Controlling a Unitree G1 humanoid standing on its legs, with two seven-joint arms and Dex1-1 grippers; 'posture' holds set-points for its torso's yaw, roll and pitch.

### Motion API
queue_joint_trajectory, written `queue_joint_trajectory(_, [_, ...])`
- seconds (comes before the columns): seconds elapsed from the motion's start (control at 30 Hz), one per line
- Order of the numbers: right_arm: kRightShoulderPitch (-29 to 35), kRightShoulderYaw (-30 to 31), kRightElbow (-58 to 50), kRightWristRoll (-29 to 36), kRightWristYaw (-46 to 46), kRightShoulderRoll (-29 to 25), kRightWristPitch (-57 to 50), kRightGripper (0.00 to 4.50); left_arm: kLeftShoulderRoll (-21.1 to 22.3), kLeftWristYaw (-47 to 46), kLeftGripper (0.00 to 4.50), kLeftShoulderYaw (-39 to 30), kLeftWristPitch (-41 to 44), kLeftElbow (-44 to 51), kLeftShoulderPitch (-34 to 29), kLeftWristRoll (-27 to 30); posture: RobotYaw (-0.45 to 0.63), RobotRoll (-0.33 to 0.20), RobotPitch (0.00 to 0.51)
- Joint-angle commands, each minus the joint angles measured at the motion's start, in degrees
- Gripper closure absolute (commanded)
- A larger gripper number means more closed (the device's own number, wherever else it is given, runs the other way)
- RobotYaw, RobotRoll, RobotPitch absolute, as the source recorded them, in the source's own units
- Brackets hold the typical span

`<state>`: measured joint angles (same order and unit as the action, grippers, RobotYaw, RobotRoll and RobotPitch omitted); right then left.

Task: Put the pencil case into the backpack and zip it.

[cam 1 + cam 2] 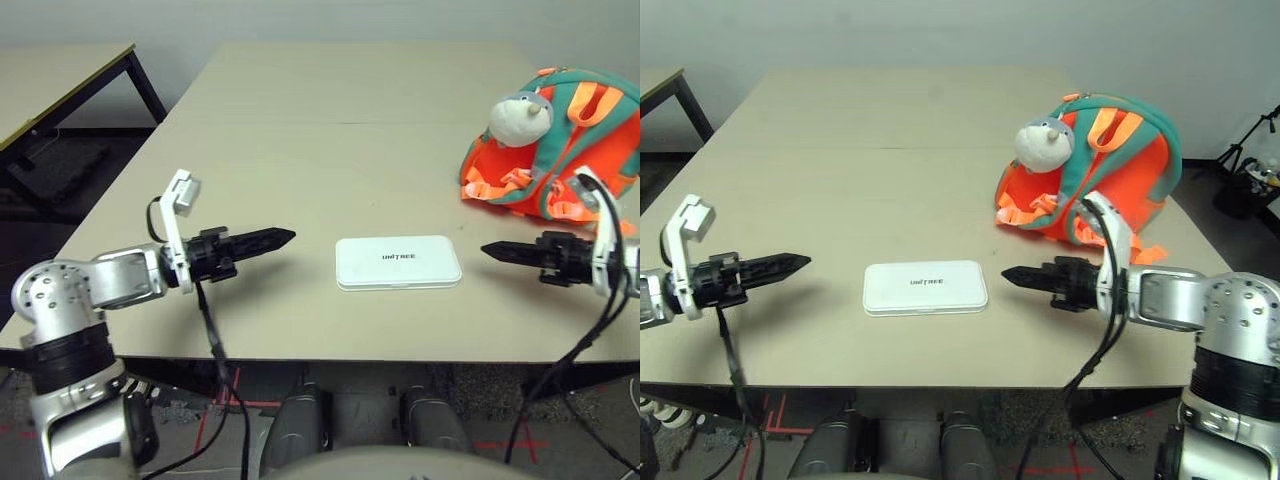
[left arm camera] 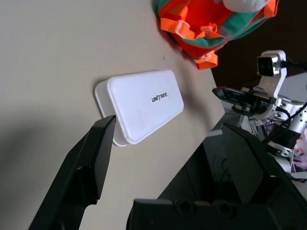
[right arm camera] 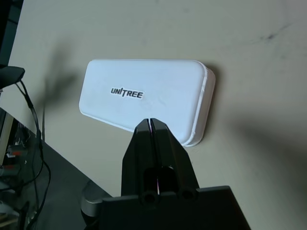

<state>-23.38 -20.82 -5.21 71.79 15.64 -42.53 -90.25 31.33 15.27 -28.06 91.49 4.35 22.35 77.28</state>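
In the left eye view, the white UNITREE pencil case (image 1: 398, 264) lies flat on the bench (image 1: 300, 150) near its front edge, between the left end effector (image 1: 292, 236) and the right end effector (image 1: 486, 249), apart from both. The left one's fingers are spread with nothing between them, while the right one's are pressed together, empty. The orange-and-teal backpack (image 1: 560, 145), a grey-and-white plush animal (image 1: 521, 119) on it, sits farther back on the robot's right.

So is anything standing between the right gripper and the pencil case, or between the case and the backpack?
Nothing visible stands between the right gripper and the pencil case. Between the case and the backpack I see only bare table.
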Motion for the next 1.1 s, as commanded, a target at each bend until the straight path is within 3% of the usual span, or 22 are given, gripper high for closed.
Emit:
queue_joint_trajectory(0.03, [-0.7,2.6,0.3,-1.9,-0.9,0.4,-2.2,4.47,-0.9,-1.9,0.0,2.3,1.0,-2.7,0.5,1.4,0.06,0.0,0.08])
queue_joint_trajectory(0.2, [-1.2,4.4,-0.4,-5.2,-1.7,1.0,-2.2,4.47,-0.9,-2.5,0.0,5.1,1.0,-9.6,2.0,0.4,0.05,0.0,0.081])
queue_joint_trajectory(0.5, [-2.6,7.9,-2.5,-13.4,-2.6,2.8,-1.1,4.47,0.1,1.9,0.0,11.4,1.0,-19.1,6.4,-7.9,0.02,0.0,0.078])
queue_joint_trajectory(1.1, [-2.8,11.2,-5.6,-26.2,-2.1,7.1,0.6,4.47,-2.7,13.1,0.0,17.5,-0.1,-25.0,10.2,-20.4,-0.01,0.0,0.074])
